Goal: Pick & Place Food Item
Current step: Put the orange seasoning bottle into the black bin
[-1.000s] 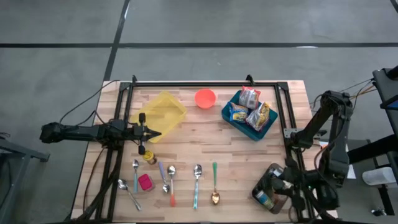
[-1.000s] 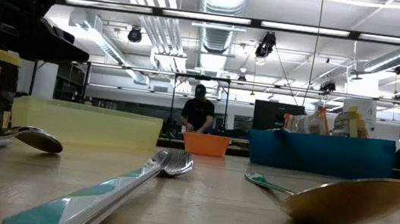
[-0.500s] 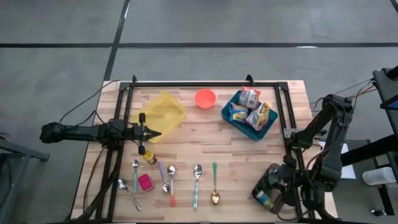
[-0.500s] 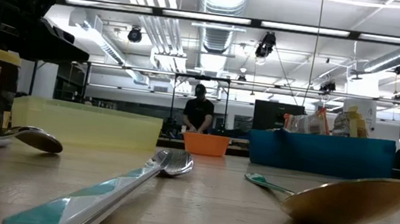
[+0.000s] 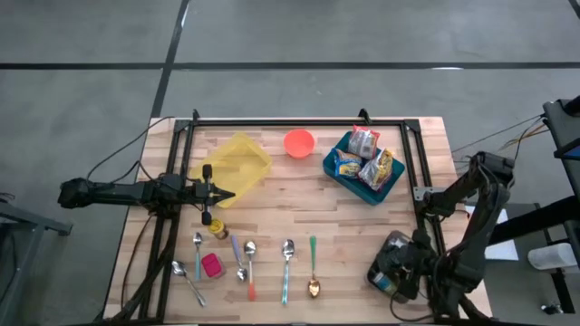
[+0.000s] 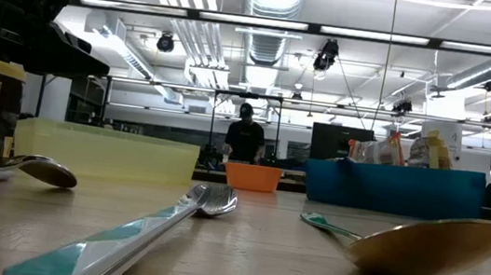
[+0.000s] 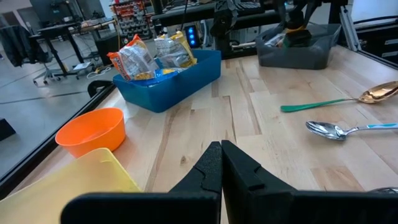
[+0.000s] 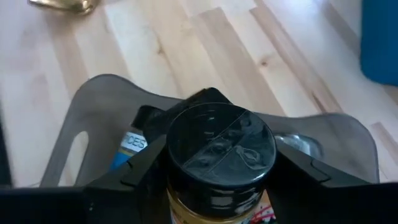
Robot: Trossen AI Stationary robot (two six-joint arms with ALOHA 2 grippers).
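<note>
My right gripper hangs over the grey bin at the table's near right corner, shut on a jar with a black lid. The bin also holds other small containers beneath it. My left gripper waits shut at the table's left, beside the yellow container, touching nothing. A blue bin with several food packets stands at the far right, and an orange bowl sits beside it. My right gripper pinches the jar between its two fingers, one on each side just under the black lid. The fingers slant down from the table's right side. The jar stands upright over the grey bin. Whether its bottom rests in the bin is hidden.
Several spoons lie in a row along the near edge, with a small jar and a pink item near them. A black frame rail runs round the table. Bare wood lies in the middle.
My right gripper has gone down toward the grey bin with the jar and has tipped further downward. Its arm has folded lower at the table's near right corner. The jar stays between the fingers.
</note>
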